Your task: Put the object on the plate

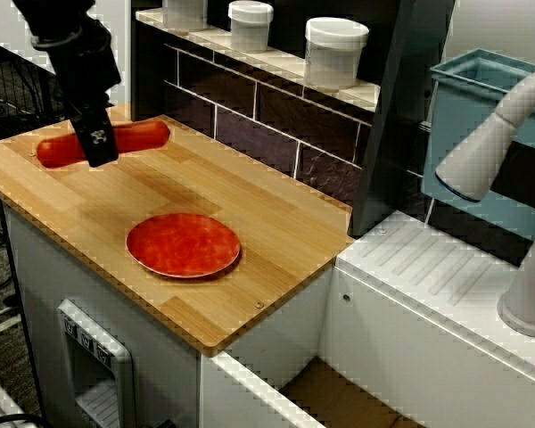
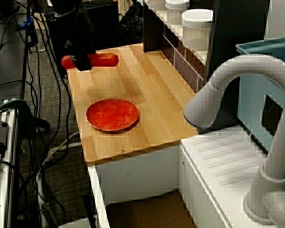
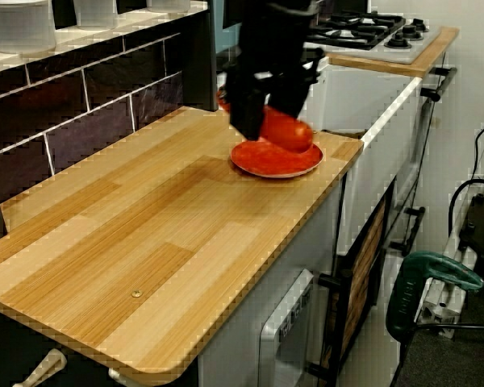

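The object, a red-orange sausage point(image 1: 143, 135), is held crosswise in the air over the left part of the wooden counter; it also shows in the side view point(image 2: 104, 60) and the end view point(image 3: 290, 131). My black gripper point(image 1: 100, 150) holds its middle, with a finger on each side, shut on it. The sausage hangs clear of the board. The round red-orange plate point(image 1: 184, 244) sits empty on the counter's middle front, about a hand's width from the sausage. It also shows in the side view point(image 2: 112, 114) and the end view point(image 3: 278, 161).
White lidded jars point(image 1: 336, 49) point(image 1: 250, 22) stand on the shelf above the dark tiled back wall. A blue bin point(image 1: 481, 107), a grey faucet point(image 1: 490, 143) and a white drainboard point(image 1: 428, 285) lie to the right. A stove point(image 3: 371, 28) stands beyond the counter's right end.
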Available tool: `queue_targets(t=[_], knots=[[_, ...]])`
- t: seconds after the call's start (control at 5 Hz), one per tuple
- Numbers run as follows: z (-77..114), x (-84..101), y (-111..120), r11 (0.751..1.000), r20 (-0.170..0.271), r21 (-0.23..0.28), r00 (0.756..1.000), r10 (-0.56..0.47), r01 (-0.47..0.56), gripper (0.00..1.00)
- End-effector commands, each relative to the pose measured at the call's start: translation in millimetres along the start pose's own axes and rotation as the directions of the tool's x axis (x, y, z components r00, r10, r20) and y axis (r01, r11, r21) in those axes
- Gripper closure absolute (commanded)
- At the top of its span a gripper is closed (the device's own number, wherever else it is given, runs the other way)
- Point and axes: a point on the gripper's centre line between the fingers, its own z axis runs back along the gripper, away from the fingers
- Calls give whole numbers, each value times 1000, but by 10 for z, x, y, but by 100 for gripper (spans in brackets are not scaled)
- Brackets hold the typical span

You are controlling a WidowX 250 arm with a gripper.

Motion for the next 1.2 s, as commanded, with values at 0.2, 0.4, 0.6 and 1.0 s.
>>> queue_targets(t=[0.2,0.4,0.6,1.0], knots=[[-180,-35,-567,994,46,88,996,-73,69,100],[-284,98,-627,994,28,79,997,-76,73,100],[-411,250,-634,995,7,70,997,-71,70,100],[-510,385,-593,996,-16,58,998,-67,68,100]])
